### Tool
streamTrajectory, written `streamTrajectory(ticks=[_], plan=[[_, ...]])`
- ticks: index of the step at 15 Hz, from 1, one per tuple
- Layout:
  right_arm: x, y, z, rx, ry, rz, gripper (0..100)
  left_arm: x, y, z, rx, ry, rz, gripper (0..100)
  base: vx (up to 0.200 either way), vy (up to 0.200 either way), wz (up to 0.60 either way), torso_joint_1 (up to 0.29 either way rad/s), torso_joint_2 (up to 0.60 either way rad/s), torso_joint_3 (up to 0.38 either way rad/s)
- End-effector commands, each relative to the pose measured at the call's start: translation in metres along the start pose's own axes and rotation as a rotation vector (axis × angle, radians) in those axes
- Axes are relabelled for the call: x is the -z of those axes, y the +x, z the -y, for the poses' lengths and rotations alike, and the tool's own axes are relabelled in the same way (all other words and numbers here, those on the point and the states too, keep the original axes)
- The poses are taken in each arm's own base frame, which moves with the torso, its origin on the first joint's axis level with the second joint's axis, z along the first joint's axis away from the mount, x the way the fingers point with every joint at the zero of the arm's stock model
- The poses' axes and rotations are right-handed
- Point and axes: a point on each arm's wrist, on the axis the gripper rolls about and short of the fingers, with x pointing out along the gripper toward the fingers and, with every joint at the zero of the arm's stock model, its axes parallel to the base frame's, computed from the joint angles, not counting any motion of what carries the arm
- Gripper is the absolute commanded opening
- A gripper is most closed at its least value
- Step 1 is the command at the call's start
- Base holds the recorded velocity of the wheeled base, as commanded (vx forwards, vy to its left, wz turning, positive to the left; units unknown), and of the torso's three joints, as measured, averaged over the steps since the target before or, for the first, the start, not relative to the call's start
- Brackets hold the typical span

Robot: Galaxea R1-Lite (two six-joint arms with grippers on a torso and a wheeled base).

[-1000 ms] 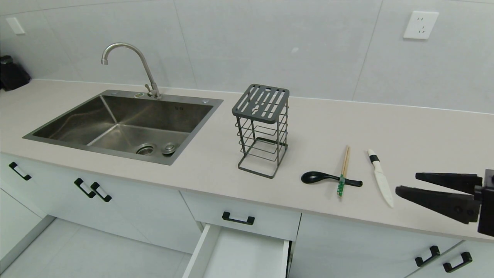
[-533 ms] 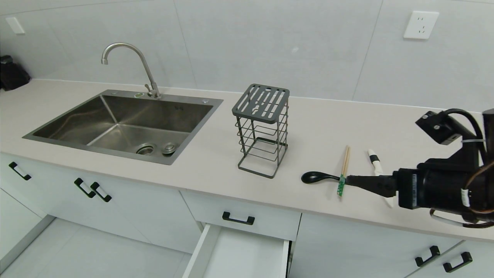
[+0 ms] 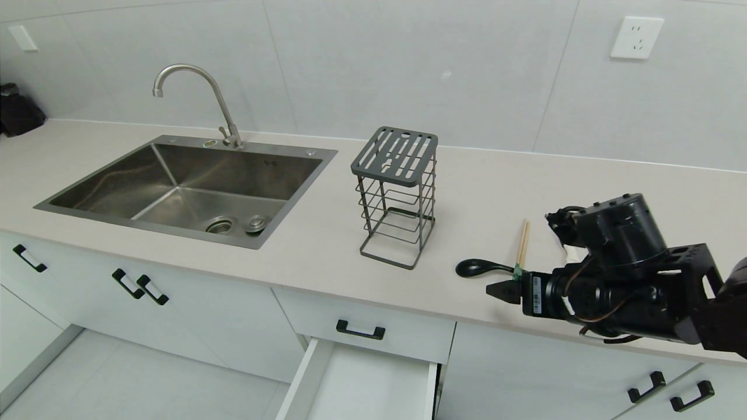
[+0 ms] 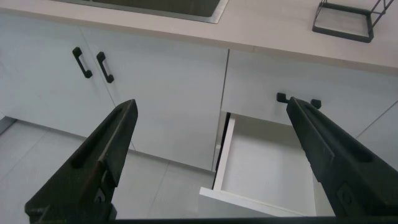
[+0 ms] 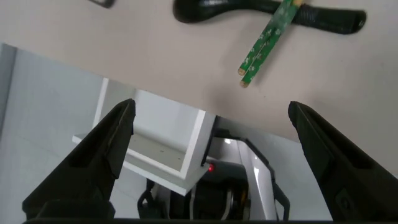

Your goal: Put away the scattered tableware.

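- My right gripper (image 3: 503,290) hovers at the front edge of the pale beige countertop (image 3: 327,251), towards its right end, with its tips pointing towards the sink side. In the right wrist view its two black fingers (image 5: 99,155) stand wide apart with nothing between them.
- The glossy black spoon (image 3: 475,268) lies flat near that front edge, just beyond the right gripper's tips. Its bowl is towards the sink side and its handle runs towards the right end.
- The pair of wooden chopsticks with green patterned ends (image 3: 520,249) lies across the spoon's handle, green ends nearest the front edge.
- A white knife (image 3: 569,253) lies just right of the chopsticks, mostly hidden behind my right arm.
- The dark grey wire rack with a slotted top (image 3: 397,195) stands upright mid-counter, between the steel sink (image 3: 175,192) and the tableware.
- My left gripper (image 4: 211,104) is held back from the white cabinets, jaws spread and empty, facing them and the open white drawer (image 4: 217,162) under the rack.
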Motion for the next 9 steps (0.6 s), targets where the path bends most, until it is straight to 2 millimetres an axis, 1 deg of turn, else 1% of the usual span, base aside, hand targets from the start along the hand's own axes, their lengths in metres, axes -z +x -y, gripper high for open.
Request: streamTrajectory(ticks=[1,3,6,7,8,9], plan=[[0.007,0.015,-0.001,0.021,-0.007,-0.042,100,0.000,0.000,0.000,-0.001,-0.001,-0.001,100,0.000,0.000,0.00,0.000,0.00,0.000],[0.010,0.025,0.000,0.060,0.015,-0.049,100,0.000,0.000,0.000,-0.001,-0.001,-0.001,100,0.000,0.000,0.00,0.000,0.00,0.000],[0.000,0.040,-0.006,0.080,0.019,-0.024,100,0.000,0.000,0.000,-0.001,-0.001,-0.001,100,0.000,0.000,0.00,0.000,0.00,0.000],[0.000,0.044,-0.007,0.090,0.018,-0.022,100,0.000,0.000,0.000,-0.001,-0.001,-0.001,100,0.000,0.000,0.00,0.000,0.00,0.000],[-0.001,0.054,-0.007,0.120,0.018,-0.020,100,0.000,0.000,0.000,-0.001,-0.001,-0.001,100,0.000,0.000,0.00,0.000,0.00,0.000],[0.000,0.059,-0.006,0.132,0.017,-0.022,100,0.000,0.000,0.000,-0.001,-0.001,-0.001,100,0.000,0.000,0.00,0.000,0.00,0.000]])
